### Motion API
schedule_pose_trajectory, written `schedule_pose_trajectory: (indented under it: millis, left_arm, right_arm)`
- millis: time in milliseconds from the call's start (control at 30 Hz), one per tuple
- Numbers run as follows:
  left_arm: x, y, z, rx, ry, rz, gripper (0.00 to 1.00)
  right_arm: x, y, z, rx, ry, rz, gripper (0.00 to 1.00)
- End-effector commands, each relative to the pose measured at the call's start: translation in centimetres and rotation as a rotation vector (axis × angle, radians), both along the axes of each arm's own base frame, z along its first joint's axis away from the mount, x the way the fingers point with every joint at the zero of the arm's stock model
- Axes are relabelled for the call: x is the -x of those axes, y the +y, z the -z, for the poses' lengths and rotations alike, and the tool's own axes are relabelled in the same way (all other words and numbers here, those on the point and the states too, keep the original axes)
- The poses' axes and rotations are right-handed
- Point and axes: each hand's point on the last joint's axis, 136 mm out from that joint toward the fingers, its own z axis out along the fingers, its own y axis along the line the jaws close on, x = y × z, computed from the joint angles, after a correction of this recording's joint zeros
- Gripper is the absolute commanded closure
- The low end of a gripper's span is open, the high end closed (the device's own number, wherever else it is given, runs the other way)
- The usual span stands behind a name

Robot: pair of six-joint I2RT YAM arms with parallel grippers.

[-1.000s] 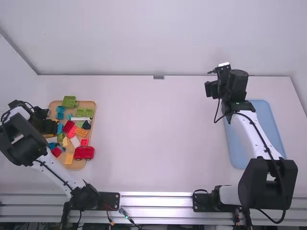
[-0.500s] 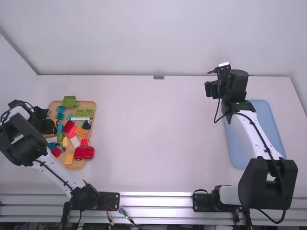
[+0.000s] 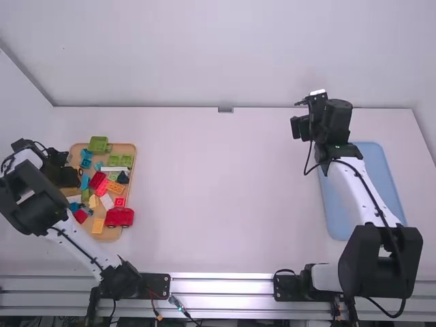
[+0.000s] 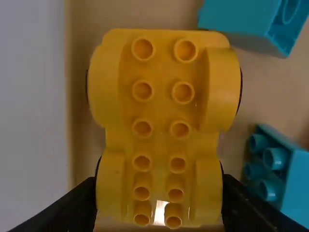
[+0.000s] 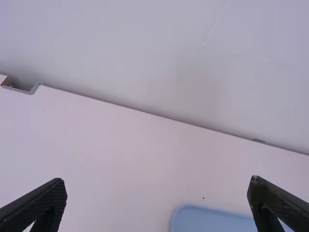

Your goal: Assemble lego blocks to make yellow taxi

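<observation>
Open around the yellow wheeled base (image 4: 161, 104), your left gripper (image 3: 71, 179) sat at the tan tray (image 3: 122, 148) while your right gripper (image 3: 300, 127) hung wide.

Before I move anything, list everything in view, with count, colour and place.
Car base: one, yellow, between the left gripper's fingers
Wooden tray: one, tan, left side of the table
Toy car: one, red, near end of that tray
Small blocks: many, too crowded to count surely; red, blue, green, orange, yellow, white, one dark; on the wooden tray
Long bar: one, white, among the blocks
Blue tray: one, light blue, right side, partly under the right arm
Table: one, white, below everything
Arms: two, white and black, left and right
Grippers: two, black; left at the car base, right open, near the table's far edge
</observation>
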Motion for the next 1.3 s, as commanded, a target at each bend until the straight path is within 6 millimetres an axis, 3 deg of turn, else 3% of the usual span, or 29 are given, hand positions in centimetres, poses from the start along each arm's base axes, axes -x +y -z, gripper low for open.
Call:
schedule_pose_trajectory:
  millis: [0,200,267,400,533,733,867,900,1067,1167,1267]
  left_arm:
    - [0.5,-0.7,1.2,0.019,0.023,-0.001,0.34]
    - [0.2,-0.7,1.7,0.005,0.009,0.003,0.37]
    - [0.2,-0.6,1.7,0.004,0.005,0.002,0.48]
    - [-0.1,-0.2,0.8,-0.002,0.008,-0.025,0.58]
    - [-0.1,0.0,-2.1,0.019,0.043,-0.052,0.76]
    - [-1.9,-1.7,-8.5,0.106,0.007,-0.066,0.87]
    - [-3.1,-2.8,-11.2,0.091,-0.011,-0.060,0.94]
    - [-4.1,-4.1,-12.5,0.066,-0.036,-0.021,0.94]
    - [-7.5,-9.3,-15.6,-0.046,-0.130,0.128,0.96]
    - [-8.7,-14.6,-17.0,-0.125,-0.170,0.304,0.95]
    - [-8.9,-22.8,-17.0,-0.159,-0.175,0.631,0.91]
  right_arm:
    - [-0.6,-0.2,-1.2,-0.004,-0.022,0.007,0.01]
    - [-0.5,-0.2,-1.1,-0.003,-0.018,0.008,0.01]
    - [-0.5,-0.2,-1.1,-0.004,-0.019,0.007,0.01]
    - [-0.6,-0.1,-1.1,-0.004,-0.021,0.006,0.01]
    - [-0.6,-0.2,-1.2,-0.004,-0.021,0.007,0.01]
    - [-0.6,-0.1,-1.2,-0.003,-0.022,0.006,0.01]
    - [-0.6,-0.2,-1.2,-0.004,-0.021,0.008,0.01]
    - [-0.6,-0.2,-1.2,-0.004,-0.021,0.008,0.01]
    - [-0.6,-0.2,-1.1,-0.004,-0.021,0.008,0.01]
    - [-0.6,-0.1,-1.1,-0.003,-0.021,0.006,0.01]
    - [-0.6,-0.2,-1.2,-0.004,-0.022,0.008,0.01]
